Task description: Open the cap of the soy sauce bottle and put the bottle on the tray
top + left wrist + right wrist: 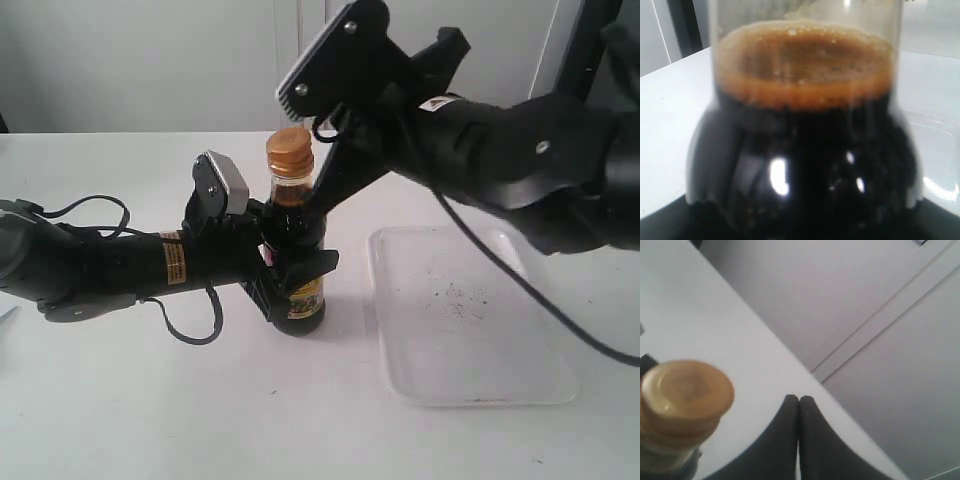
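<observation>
The soy sauce bottle (297, 262) stands upright on the white table, just left of the tray (470, 345). Its copper-orange cap (289, 151) is on the neck. My left gripper (292, 270) comes in from the left and is shut on the bottle's body. In the left wrist view the dark liquid of the bottle (805, 150) fills the picture and hides the fingers. My right gripper (320, 198) hangs just right of the neck, shut and holding nothing. In the right wrist view its tips (799, 401) meet beside the cap (687, 395) without touching it.
The tray has dark specks on its surface and nothing on it. Its rim (940, 150) shows just behind the bottle in the left wrist view. A black cable (190, 335) loops under the left arm. A pale wall stands behind the table.
</observation>
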### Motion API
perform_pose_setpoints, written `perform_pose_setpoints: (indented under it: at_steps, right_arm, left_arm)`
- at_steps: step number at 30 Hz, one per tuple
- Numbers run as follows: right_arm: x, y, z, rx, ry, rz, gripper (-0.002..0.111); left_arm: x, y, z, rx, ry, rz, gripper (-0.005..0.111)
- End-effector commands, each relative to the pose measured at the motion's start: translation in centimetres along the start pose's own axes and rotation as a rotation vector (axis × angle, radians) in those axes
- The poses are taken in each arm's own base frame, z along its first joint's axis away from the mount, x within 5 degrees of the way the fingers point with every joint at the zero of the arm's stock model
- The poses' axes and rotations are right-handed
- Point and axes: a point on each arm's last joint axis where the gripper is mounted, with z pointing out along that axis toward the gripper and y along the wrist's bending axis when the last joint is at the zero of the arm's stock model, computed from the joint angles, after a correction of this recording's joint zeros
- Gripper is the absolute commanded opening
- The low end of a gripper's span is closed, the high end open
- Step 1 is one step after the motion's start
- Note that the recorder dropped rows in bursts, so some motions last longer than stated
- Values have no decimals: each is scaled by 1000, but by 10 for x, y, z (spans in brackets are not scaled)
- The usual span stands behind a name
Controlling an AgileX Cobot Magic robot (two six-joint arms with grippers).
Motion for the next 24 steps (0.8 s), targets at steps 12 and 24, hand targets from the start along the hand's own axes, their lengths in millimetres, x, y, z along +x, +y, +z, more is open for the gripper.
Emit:
perform_pose_setpoints:
  at_steps: [12, 24]
  right_arm:
    - [75, -74, -31, -243, 345, 313, 0]
    - [88, -83, -36, -187, 454, 289, 0]
  left_arm:
    - [1, -4, 1, 35, 7, -15, 65]
    - [-14, -4, -2, 17, -28, -13, 105]
